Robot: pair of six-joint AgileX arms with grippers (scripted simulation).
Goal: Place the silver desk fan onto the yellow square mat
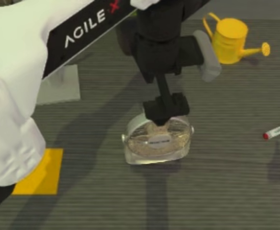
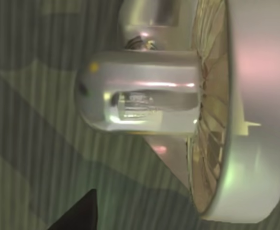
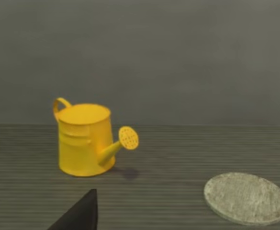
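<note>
left tool above silver desk fan, mid-table

Silver fan sitting near table centre, round wire grille and grey centre label facing up toward the camera, pale blades showing behind. Yellow mat lying flat at left, well apart.

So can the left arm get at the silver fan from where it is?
Probably yes. The left gripper is already above the silver desk fan, with nothing between them. Whether its fingers have closed isn't visible.
</note>
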